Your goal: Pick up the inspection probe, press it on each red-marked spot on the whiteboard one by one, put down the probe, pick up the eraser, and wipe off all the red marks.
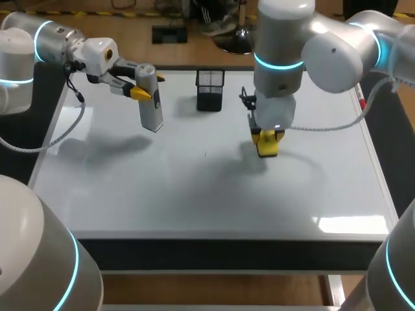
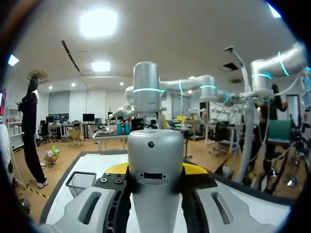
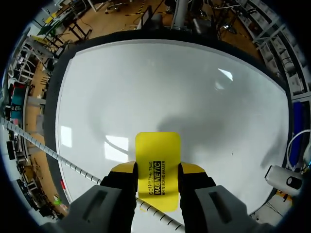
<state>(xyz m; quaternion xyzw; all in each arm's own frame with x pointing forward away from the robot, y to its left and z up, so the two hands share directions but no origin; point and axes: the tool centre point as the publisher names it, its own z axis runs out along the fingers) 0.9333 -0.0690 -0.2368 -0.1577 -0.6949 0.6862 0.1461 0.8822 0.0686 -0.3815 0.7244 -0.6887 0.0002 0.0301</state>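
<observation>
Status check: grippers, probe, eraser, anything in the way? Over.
Left gripper shut on probe. Right gripper shut on eraser over whiteboard. Board shows red at its right edge. Mesh basket at far edge, apart from both.

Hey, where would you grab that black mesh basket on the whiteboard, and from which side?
Probably by its rim, from straight above. The basket stands upright on the whiteboard with its mouth open, so one finger can slip inside and one outside a thin wall.
</observation>
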